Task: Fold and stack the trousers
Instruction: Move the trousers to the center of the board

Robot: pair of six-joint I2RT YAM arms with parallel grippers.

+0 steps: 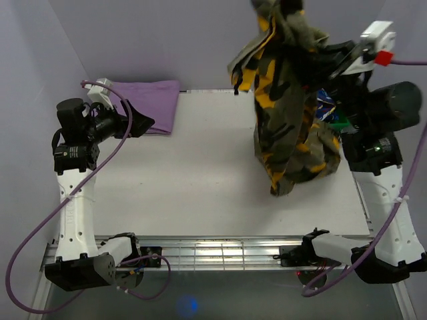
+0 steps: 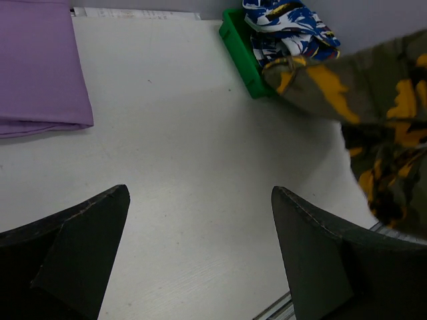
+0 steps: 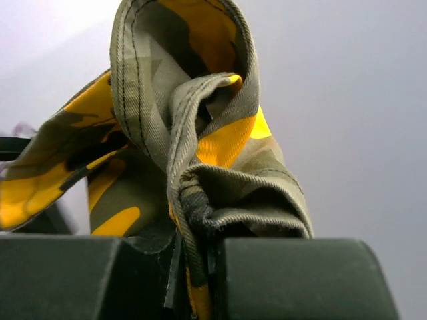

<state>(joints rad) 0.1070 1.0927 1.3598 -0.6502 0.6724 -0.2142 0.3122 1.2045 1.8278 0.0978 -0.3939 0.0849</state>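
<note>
The camouflage trousers [image 1: 290, 113] hang in a long bundle from my right gripper [image 1: 313, 50], which is raised high at the back right; their lower end hangs clear above the table. In the right wrist view the jaws are shut on a fold of the trousers [image 3: 200, 153]. My left gripper [image 1: 137, 123] is open and empty at the left, well above the table near the purple cloth. In the left wrist view its fingers [image 2: 320, 247] stand wide apart over bare table, with the trousers [image 2: 373, 113] at the right.
A folded purple cloth [image 1: 150, 100] lies at the back left and shows in the left wrist view [image 2: 37, 67]. A green bin [image 2: 243, 53] holding a blue, white and red patterned garment [image 2: 290, 27] stands at the back right, partly behind the trousers.
</note>
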